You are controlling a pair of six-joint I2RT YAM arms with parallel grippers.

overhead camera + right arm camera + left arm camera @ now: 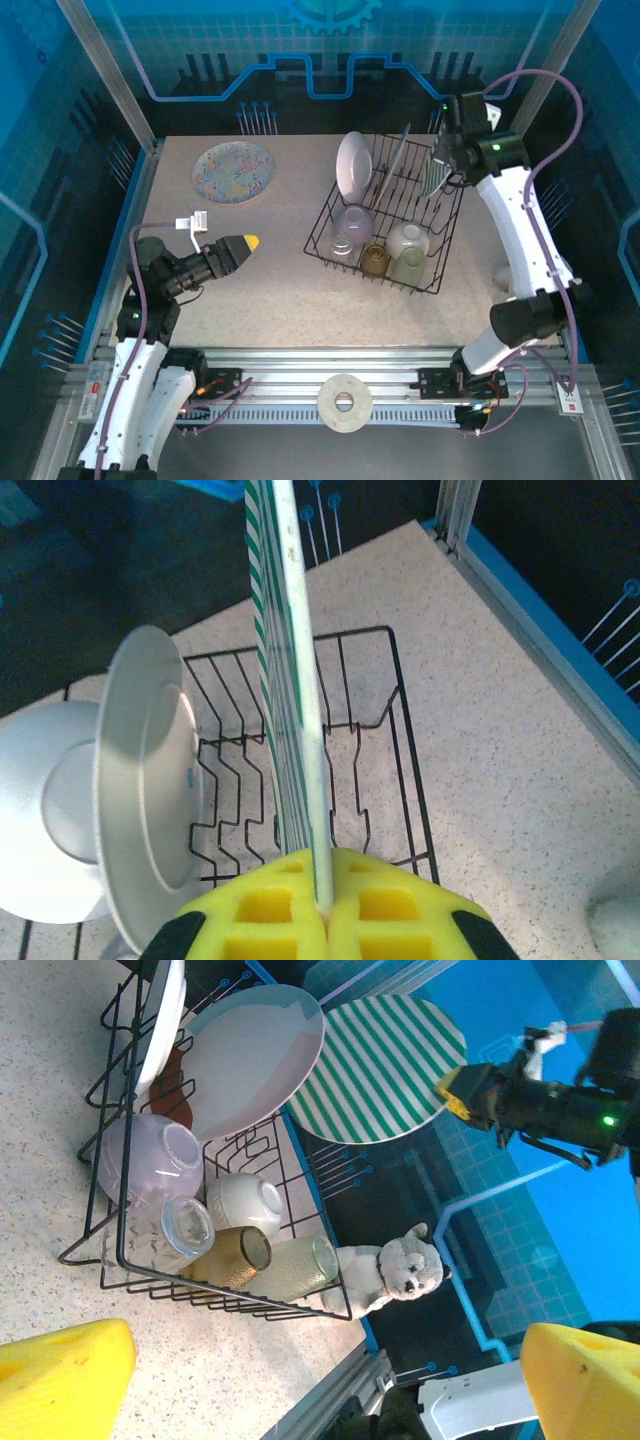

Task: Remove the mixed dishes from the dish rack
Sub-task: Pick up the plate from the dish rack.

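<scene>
- Listing first the right claw (pixel 322 900): it is clenched on the rim of the green-striped plate (pixel 285 670), which stands edge-on between the yellow pads. We judge that a rim grip suits a plate that has to rise straight out of the tines.
- The green-striped plate stands upright at the far right end of the dish rack (pixel 322 222). We cannot tell whether its lower rim is clear of the wires.
- The left claw (pixel 247 243) is released, its jaws spread wide and holding nothing. It hovers over the desk (pixel 270 300) left of the rack and points towards it. We judge that it waits there, well apart from the right arm's work.
- Two white plates (pixel 353 165) stand upright in the far slots, propped by the tines, beside the striped one.
- Four cups sit packed close together in the near half of the rack:
  - lilac cup (pixel 352 228)
  - amber cup (pixel 375 259)
  - cream cup (pixel 407 238)
  - pale yellow-green cup (pixel 410 266)
- The patterned plate (pixel 232 171) lies flat on the desk near its far left corner, well apart from the rack. We count it as unloaded.
- The desk is a speckled beige top bordered by a blue lip.
- The room has blue panels (pixel 60 120) with line patterns and an aluminium frame (pixel 105 70) at the corners. A plush toy (pixel 400 1265) sits past the rack near the desk's right edge, and a roll of tape (pixel 345 402) rests on the rail between the arm bases.
</scene>
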